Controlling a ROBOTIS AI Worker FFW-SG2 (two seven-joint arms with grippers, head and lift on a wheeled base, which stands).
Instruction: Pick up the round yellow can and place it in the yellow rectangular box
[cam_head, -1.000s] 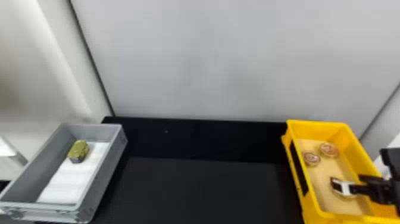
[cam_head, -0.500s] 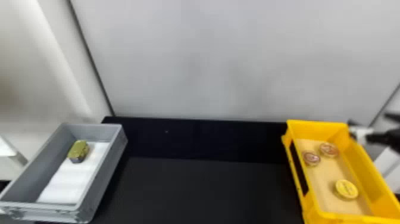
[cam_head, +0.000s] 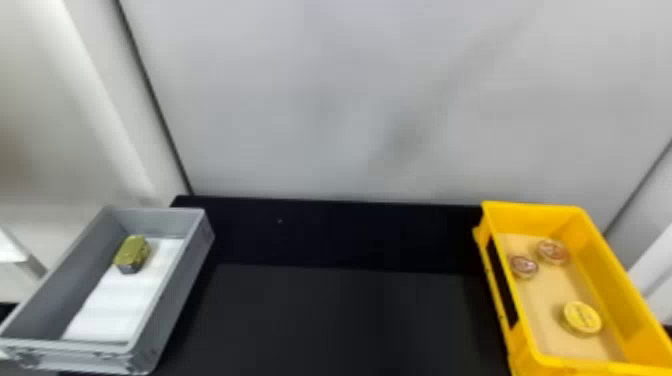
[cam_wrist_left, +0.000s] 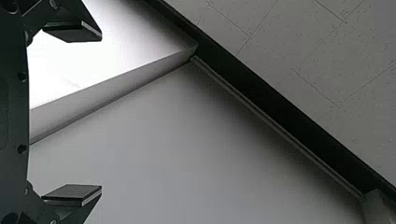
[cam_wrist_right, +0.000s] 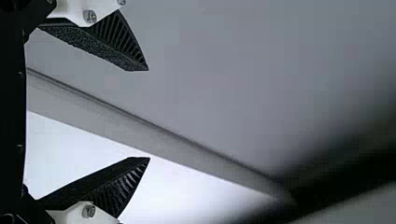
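The round yellow can (cam_head: 582, 318) is seen lying flat, face up, inside the yellow rectangular box (cam_head: 620, 300), towards the near end of its tan floor (cam_head: 545, 305). It is set apart from two reddish round tins (cam_head: 524, 267) (cam_head: 552, 251), which are placed side by side farther back in the same box, the smaller-looking one close to the left wall.

At the other side of the black table (cam_head: 350, 320), on the robot's left, a grey box (cam_head: 175, 300) is found. Its floor is partly covered by a white lining (cam_head: 110, 310), and a small gold-topped block (cam_head: 132, 252) with darker sides is held in it towards the far end, near its left wall.

In the left wrist view, the left pincer (cam_wrist_left: 101, 112) is spread wide, with nothing gripped. The right pincer (cam_wrist_right: 149, 114) is likewise parted wide and empty in the right wrist view, its black ribbed fingers (cam_wrist_right: 123, 44) carried on white mounts
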